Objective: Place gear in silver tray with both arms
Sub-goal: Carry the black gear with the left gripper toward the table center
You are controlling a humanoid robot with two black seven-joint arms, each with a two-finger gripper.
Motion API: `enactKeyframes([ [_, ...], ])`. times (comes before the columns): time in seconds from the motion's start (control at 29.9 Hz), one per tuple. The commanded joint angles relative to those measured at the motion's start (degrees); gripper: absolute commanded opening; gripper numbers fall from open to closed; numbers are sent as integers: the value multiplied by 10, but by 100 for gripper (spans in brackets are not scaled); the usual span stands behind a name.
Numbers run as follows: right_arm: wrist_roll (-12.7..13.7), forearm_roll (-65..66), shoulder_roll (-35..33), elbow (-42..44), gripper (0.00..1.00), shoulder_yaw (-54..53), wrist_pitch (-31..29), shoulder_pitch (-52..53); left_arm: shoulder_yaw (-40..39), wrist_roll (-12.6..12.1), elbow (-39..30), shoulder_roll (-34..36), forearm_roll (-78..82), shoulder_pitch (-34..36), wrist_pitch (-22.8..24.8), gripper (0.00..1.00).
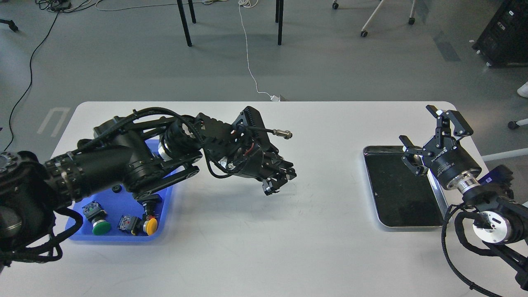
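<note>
The silver tray (399,190), with a shiny rim and a dark floor, lies at the right of the white table and holds nothing. The gear (116,189), a small black ring, lies in the blue tray (119,237), half hidden by my left arm. My left arm reaches across the blue tray to the table's middle. My left gripper (275,185) hangs well above the bare tabletop, fingers slanting down to the right, too dark to tell apart. My right gripper (430,138) is open and empty, above the silver tray's far right edge.
The blue tray also holds push-button switches, among them a green one (100,227) and a yellow one (151,226); others are hidden under my left arm. Chair legs and a white cable are on the floor beyond the table.
</note>
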State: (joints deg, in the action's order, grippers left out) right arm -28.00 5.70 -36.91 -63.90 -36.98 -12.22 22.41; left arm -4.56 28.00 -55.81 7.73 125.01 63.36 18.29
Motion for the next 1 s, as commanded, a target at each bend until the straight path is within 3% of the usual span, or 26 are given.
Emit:
enactKeyframes([
  [0.0,0,-1,-1,0,99,-5,1,-3,27,0,43,-59,0,3,0,14],
  [0.13,0,-1,-4,1,99,-7,1,-4,54,0,78,-77,0,-3,-2,14],
  [0.53,0,-1,-11,1,99,-10,1,-7,57,0,87,-77,0,-32,-2,14],
  [0.7,0,-1,-11,0,99,-10,1,-7,58,0,88,-77,0,-32,-1,19],
  [0.8,0,-1,-11,0,99,-10,1,-7,57,0,96,-77,0,-33,-2,30],
  [0.9,0,0,-11,0,99,-10,0,-7,56,0,96,-77,0,-30,-1,58],
  [0.97,0,-1,-11,0,99,-11,0,-7,54,0,96,-77,0,-28,-2,67],
])
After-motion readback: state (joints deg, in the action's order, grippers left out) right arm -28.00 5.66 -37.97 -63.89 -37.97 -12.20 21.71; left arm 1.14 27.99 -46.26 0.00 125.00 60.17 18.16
